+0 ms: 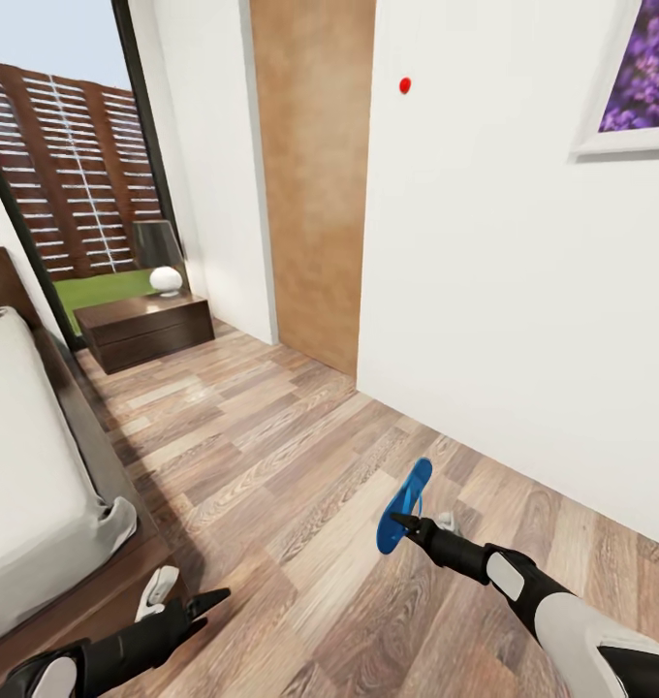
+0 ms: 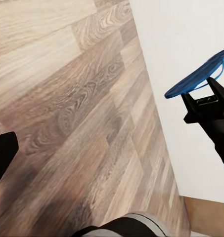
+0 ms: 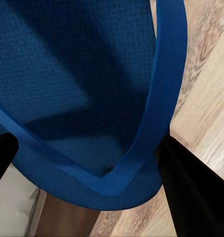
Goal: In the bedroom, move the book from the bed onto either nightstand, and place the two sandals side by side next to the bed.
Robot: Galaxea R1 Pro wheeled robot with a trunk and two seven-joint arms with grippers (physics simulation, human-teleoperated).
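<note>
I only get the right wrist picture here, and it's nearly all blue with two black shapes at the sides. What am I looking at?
Observer: A bright blue flat flip-flop sandal. The head view shows the right gripper holding it in the air above the light brown wood-plank floor.
Operator: Is the other arm carrying something too?
Observer: No. In the head view the left gripper hangs open over the floor, with nothing between its fingers.
Operator: Is there a bed nearby?
Observer: Yes, the low bed with a dark brown frame and pale grey mattress lies along the robot's left.
Operator: Any furniture beyond it?
Observer: A glossy dark-brown nightstand stands past the bed's head end, by the window.
</note>
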